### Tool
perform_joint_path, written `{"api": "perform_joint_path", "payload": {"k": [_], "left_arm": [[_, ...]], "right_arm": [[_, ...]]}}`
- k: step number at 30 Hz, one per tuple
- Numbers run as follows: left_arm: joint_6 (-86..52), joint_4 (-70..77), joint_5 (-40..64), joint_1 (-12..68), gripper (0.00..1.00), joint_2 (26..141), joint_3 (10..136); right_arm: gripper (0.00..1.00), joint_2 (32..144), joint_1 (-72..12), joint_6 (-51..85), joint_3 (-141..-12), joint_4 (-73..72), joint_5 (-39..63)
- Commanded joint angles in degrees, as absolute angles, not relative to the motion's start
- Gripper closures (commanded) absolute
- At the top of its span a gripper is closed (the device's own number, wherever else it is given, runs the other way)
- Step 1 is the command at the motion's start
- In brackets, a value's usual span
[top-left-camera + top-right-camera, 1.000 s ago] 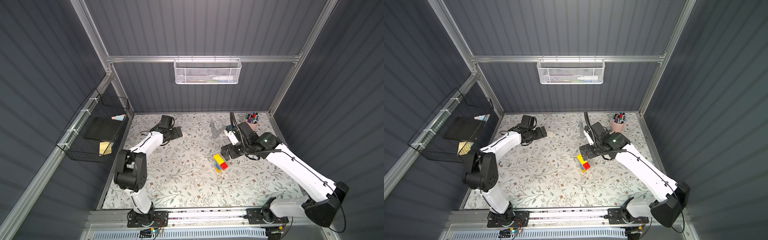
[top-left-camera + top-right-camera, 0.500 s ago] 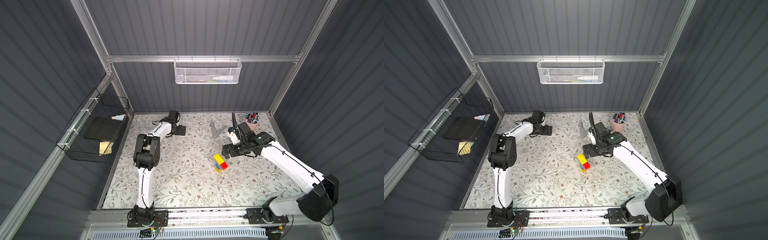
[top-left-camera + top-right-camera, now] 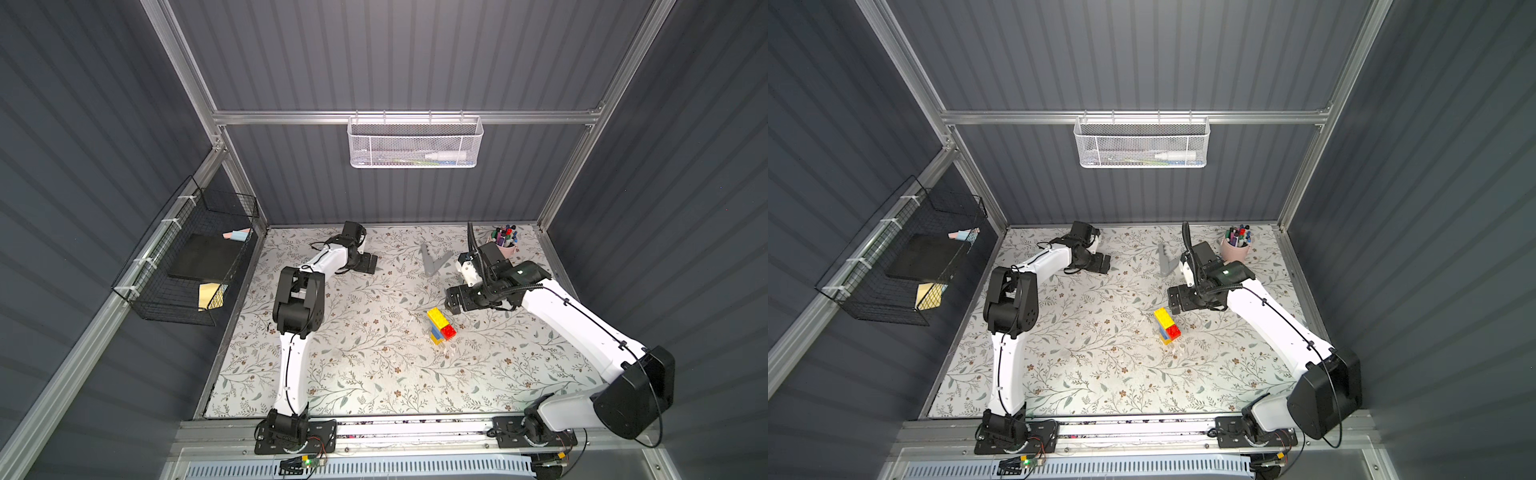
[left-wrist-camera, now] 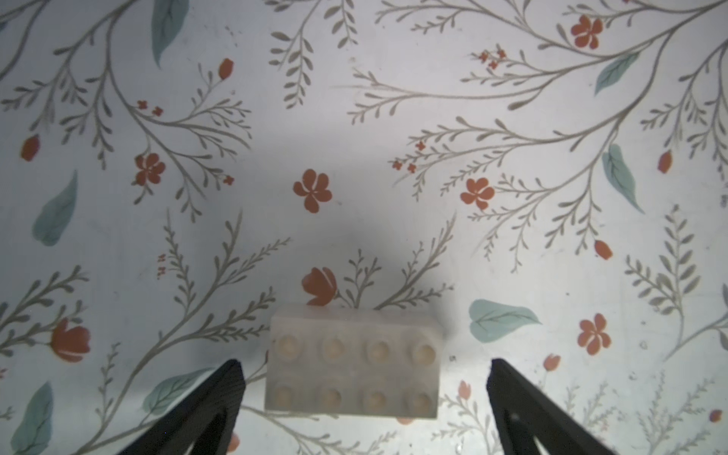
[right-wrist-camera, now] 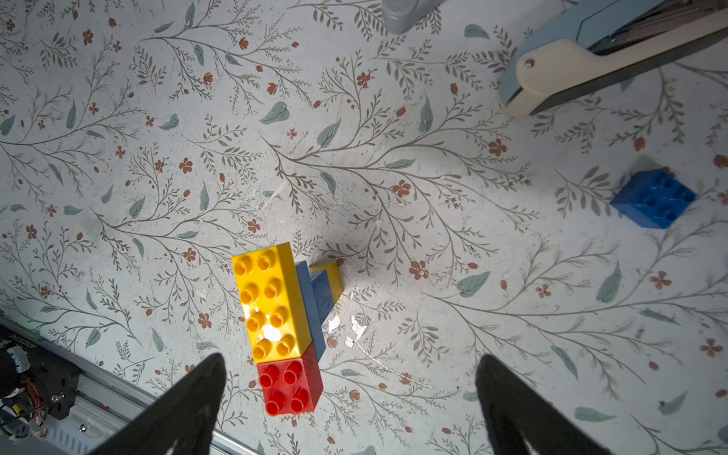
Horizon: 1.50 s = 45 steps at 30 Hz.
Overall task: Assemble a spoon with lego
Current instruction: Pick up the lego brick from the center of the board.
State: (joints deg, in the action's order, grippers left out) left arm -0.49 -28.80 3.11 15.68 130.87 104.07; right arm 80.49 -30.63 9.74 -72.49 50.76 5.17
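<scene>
The spoon (image 3: 440,326) sat seemingly half-built just beside the right gripper (image 5: 350,357), a white brick (image 4: 352,362) under the left gripper (image 4: 364,365) and a loose blue brick (image 5: 654,203) not yet added, both claws gaping empty.

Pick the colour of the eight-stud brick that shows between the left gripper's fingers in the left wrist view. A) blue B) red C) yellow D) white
D: the left wrist view shows a pale white brick with two rows of four studs, lying between the spread fingers of the open left gripper.
</scene>
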Motion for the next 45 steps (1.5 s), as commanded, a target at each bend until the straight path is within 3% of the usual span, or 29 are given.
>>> {"api": "perform_joint_path", "payload": {"k": [1,20,28,32,40,45], "left_arm": [[1.0,-31.3,3.2,16.0,0.01,133.0,105.8],[0.6,-31.3,1.1,16.0,0.11,131.8,105.1],[0.7,-29.5,0.8,16.0,0.34,130.7,103.6],[0.8,-28.9,0.2,16.0,0.39,130.0,102.6],[0.8,-28.2,-0.6,16.7,0.39,124.6,100.4],[1.2,-31.0,-3.9,21.7,0.39,117.4,97.7]], "right_arm": [[0.01,80.5,-30.4,8.6,-74.3,51.6,5.7],[0.01,81.7,-30.2,8.2,-72.3,51.9,4.7],[0.01,82.4,-30.2,8.5,-71.6,52.0,4.3],[0.01,83.0,-30.2,9.2,-71.0,52.0,4.8],[0.01,82.1,-29.7,10.8,-68.2,52.1,3.6],[0.01,77.3,-25.2,15.3,-62.9,51.6,3.8]]}}
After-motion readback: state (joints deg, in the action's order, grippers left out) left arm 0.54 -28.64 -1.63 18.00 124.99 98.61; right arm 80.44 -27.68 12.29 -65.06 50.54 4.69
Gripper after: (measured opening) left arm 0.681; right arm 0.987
